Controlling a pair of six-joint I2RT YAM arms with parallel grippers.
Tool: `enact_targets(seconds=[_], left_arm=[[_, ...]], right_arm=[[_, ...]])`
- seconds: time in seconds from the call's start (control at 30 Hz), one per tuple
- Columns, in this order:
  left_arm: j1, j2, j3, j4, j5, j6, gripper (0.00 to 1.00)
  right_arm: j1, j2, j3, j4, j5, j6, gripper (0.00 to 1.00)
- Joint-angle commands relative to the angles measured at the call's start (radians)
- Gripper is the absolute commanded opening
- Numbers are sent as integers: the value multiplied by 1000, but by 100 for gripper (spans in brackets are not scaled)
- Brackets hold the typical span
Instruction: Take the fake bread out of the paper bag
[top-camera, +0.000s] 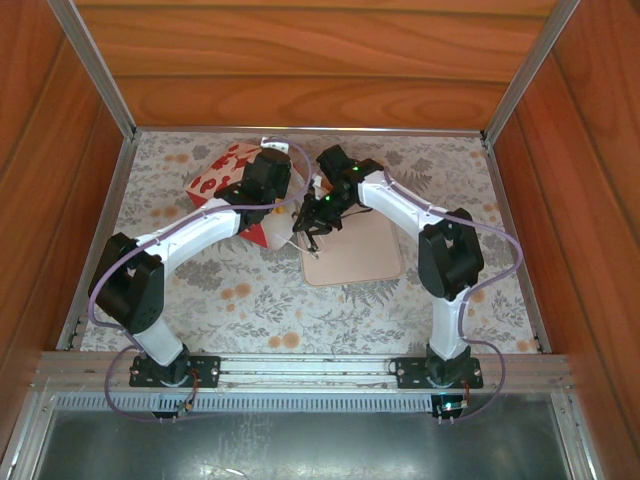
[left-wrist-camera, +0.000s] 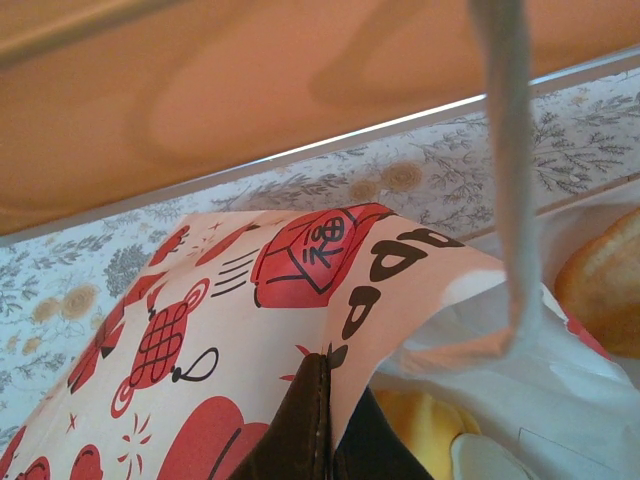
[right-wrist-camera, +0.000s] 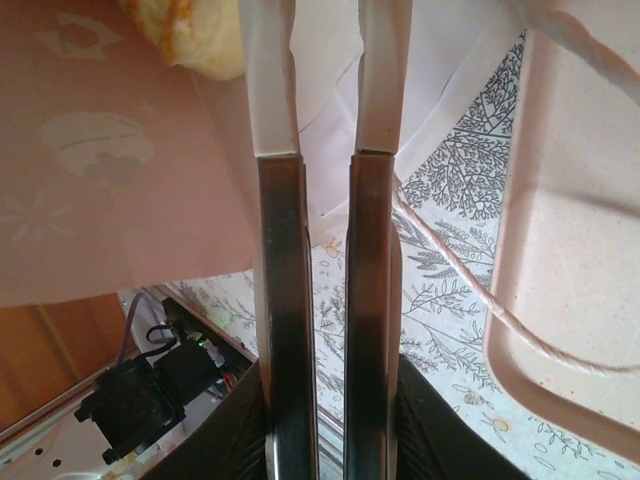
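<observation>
Pinching the rim of the paper bag (left-wrist-camera: 200, 330), the left end effector (left-wrist-camera: 322, 430) is clenched on it, with fake bread (left-wrist-camera: 610, 285) showing inside the mouth. The right end effector (right-wrist-camera: 325, 70) holds tongs at that mouth, their jaws nearly together; whether they grip anything I cannot tell.

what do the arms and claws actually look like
The left arm and right arm have white rounded shells with black joints and black bases bolted to a metal rail. A lilac cable loops along each. Green lights glow near the right wrist. The right claw holds tongs with two long flat dark arms and white tips; the left claw looks dark brown.
</observation>
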Motion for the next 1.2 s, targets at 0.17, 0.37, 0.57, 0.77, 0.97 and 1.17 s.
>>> enact_targets(seconds=[0.17,0.37,0.57,0.77,0.97,1.17], left_arm=[[59,8,41,-17,-37,-16,0],[104,10,49,-16,-43,-2,0],[131,17,50,-19,-47,5,0],[149,26,46,-27,-66,21,0],[156,1,24,-23,-62,22,0],[156,-49,-10,-9,-25,24,0]], right_arm=[[3,-145,-74,22,-12,13,0],[2,-236,-131,25,-7,29,0],[-2,-339,-163,33,2,52,0],[-37,-415,-183,34,12,69,0],[-101,-457,-256,81,16,97,0],[-151,-395,-353,224,-37,147,0]])
